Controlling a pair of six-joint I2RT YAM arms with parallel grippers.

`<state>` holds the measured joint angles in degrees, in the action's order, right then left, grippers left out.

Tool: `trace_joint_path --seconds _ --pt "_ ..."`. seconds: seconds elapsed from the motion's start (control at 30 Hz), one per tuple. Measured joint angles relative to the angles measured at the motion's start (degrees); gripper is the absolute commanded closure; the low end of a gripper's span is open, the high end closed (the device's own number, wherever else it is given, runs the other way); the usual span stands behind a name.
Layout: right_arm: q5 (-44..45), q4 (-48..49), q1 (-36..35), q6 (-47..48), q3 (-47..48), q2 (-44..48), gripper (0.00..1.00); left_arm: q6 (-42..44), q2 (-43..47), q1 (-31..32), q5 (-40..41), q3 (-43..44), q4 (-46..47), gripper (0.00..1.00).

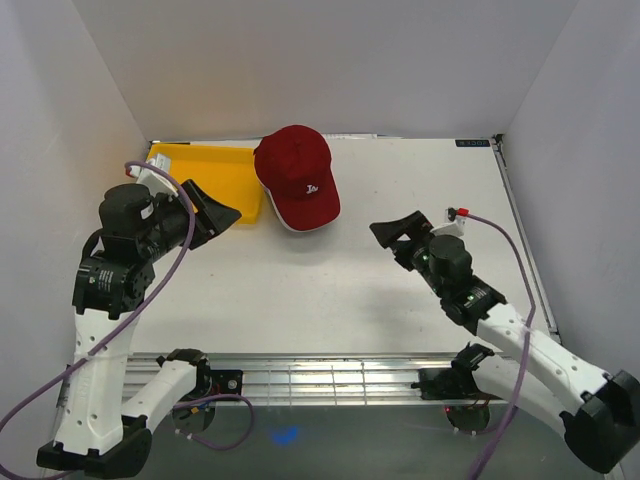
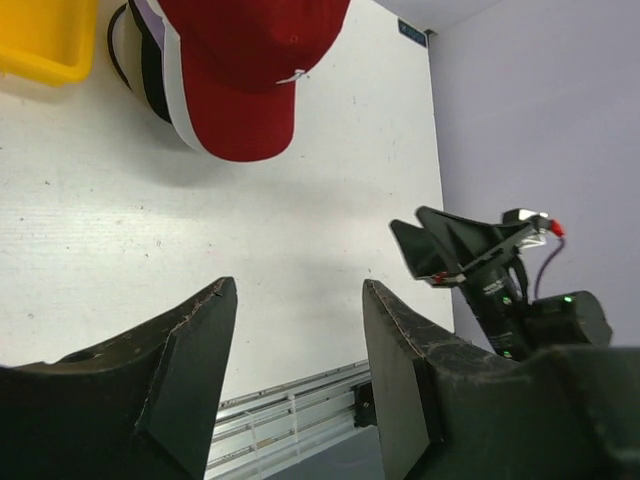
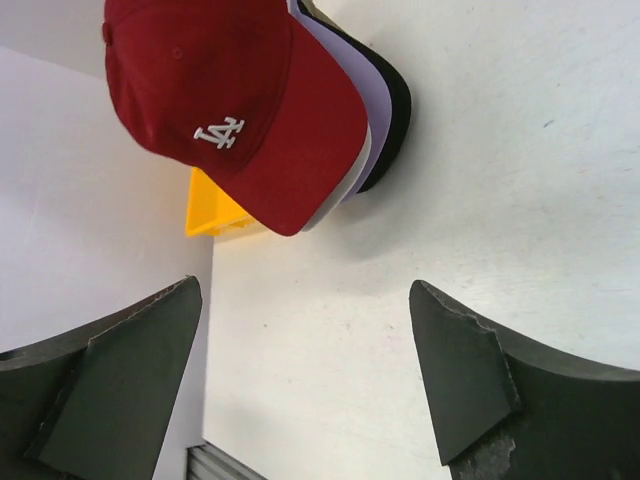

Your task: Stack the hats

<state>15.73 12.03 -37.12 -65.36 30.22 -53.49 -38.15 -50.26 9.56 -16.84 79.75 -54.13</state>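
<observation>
The hats sit in one stack at the back middle of the table, with the red cap (image 1: pixel 296 178) on top. In the right wrist view the red cap (image 3: pixel 240 110) covers white (image 3: pixel 352 172), lavender (image 3: pixel 368 100) and black (image 3: pixel 397 110) brims. The left wrist view shows the red brim (image 2: pixel 250 80) over white and black edges (image 2: pixel 160 75). I cannot make out the beige cap clearly. My left gripper (image 1: pixel 222 215) (image 2: pixel 298 283) is open and empty, left of the stack. My right gripper (image 1: pixel 395 232) (image 3: pixel 303 283) is open and empty, right of and nearer than the stack.
A flat yellow tray (image 1: pixel 215 180) lies at the back left, touching the stack's left side; it also shows in the left wrist view (image 2: pixel 40 35) and the right wrist view (image 3: pixel 210 215). White walls enclose the table. A metal rail (image 1: pixel 320 375) runs along the near edge.
</observation>
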Motion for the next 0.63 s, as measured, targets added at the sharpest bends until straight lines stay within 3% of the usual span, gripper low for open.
trace_joint_path --seconds 0.13,0.3,0.63 --pt "0.81 -12.44 0.26 11.02 1.05 12.37 0.11 0.79 -0.04 0.00 -0.68 -1.62 0.74 0.36" --pt "2.25 -25.62 0.26 19.58 5.25 19.71 0.11 1.97 0.07 0.00 -1.53 -1.62 2.08 0.36" --pt "2.08 -34.88 0.31 25.33 7.96 22.32 0.11 3.32 0.07 0.00 -2.45 -1.64 2.36 0.35"
